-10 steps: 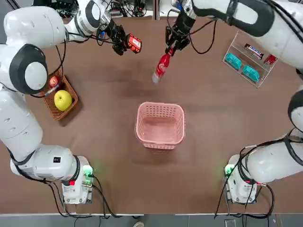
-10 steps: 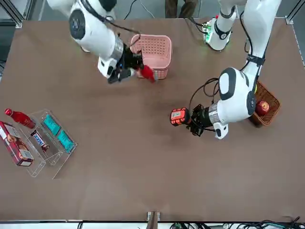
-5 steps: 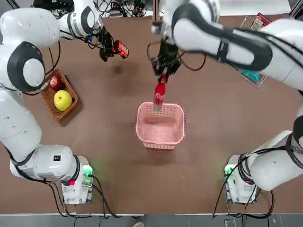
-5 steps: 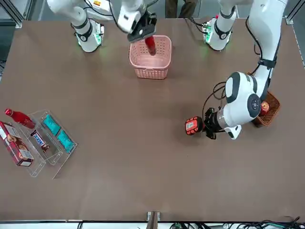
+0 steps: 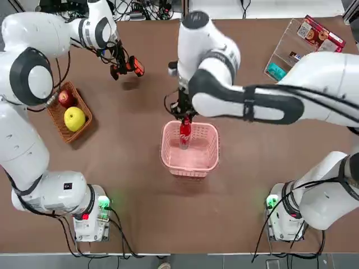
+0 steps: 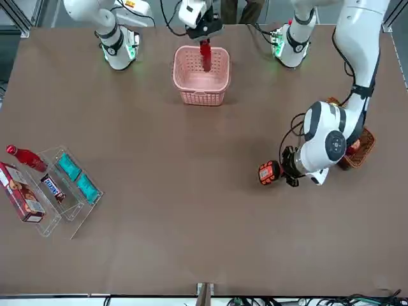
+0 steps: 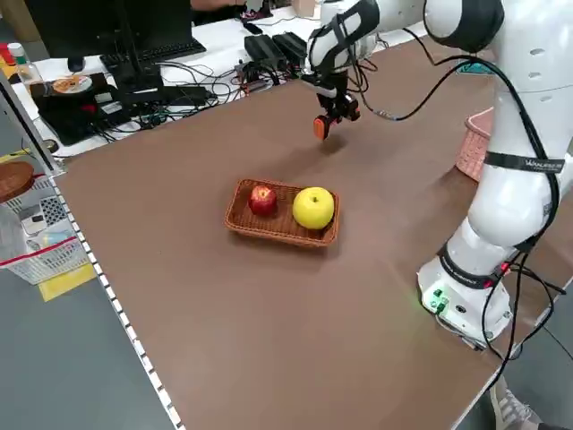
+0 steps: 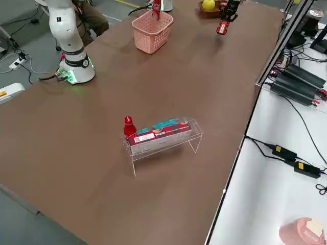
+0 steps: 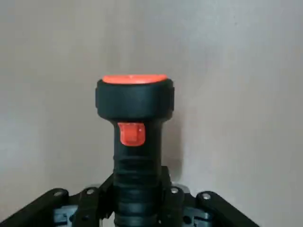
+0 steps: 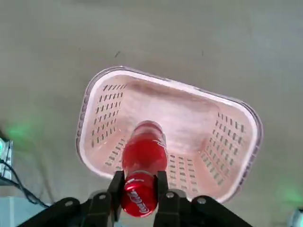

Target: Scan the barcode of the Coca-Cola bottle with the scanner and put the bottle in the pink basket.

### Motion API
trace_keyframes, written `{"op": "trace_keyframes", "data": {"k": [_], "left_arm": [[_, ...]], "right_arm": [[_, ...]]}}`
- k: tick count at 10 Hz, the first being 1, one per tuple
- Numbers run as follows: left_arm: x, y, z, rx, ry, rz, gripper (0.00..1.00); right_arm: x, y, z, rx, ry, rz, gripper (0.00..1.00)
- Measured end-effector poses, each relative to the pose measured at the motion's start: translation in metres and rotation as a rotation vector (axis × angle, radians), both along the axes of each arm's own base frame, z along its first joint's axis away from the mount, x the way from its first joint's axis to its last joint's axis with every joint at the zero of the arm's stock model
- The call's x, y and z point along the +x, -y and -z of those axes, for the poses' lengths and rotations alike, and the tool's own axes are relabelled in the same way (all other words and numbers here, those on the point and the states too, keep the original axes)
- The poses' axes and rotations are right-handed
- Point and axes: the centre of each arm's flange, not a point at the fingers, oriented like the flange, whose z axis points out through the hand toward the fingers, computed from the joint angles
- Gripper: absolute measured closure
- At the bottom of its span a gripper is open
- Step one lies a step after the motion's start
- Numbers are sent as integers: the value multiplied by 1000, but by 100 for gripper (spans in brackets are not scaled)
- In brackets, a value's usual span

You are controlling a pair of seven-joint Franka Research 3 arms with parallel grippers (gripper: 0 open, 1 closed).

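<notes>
My right gripper (image 5: 183, 119) is shut on the Coca-Cola bottle (image 5: 184, 136), a slim red bottle that hangs upright over the inside of the pink basket (image 5: 166, 152). The right wrist view shows the bottle (image 10: 143, 161) between my fingers (image 10: 116, 188), pointing down into the basket (image 10: 90, 106). My left gripper (image 5: 119, 70) is shut on the handle of the scanner (image 5: 134, 66), black with an orange-red head, at the far left of the table. The scanner (image 9: 135, 118) hovers close above bare tabletop.
A brown wicker basket (image 5: 58, 120) with a red apple (image 5: 65, 98) and a yellow fruit (image 5: 74, 117) sits at the left edge. A clear rack (image 6: 70, 191) with snack packets stands at the far right, with a second red bottle (image 6: 25, 157) and a red box (image 6: 22, 199) on it.
My right arm has carried the bottle from the far middle of the table to above the basket and turned it upright. My left arm has moved the scanner leftward.
</notes>
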Motion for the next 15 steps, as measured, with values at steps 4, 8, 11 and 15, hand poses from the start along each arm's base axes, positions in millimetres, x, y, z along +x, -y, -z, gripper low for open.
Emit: {"op": "trace_keyframes", "data": {"k": [4,8,11,15], "left_arm": [[-2,-9,22,31,-2,21,65],[-8,-10,39,82,-4,84,65],[-12,-7,43,82,0,104,65],[-16,-1,52,108,3,170,65]], "right_arm": [[15,-11,47,6,30,3,68],[11,-3,98,-9,60,-9,68],[5,1,115,-9,72,-19,68],[5,0,124,0,75,-18,66]]}}
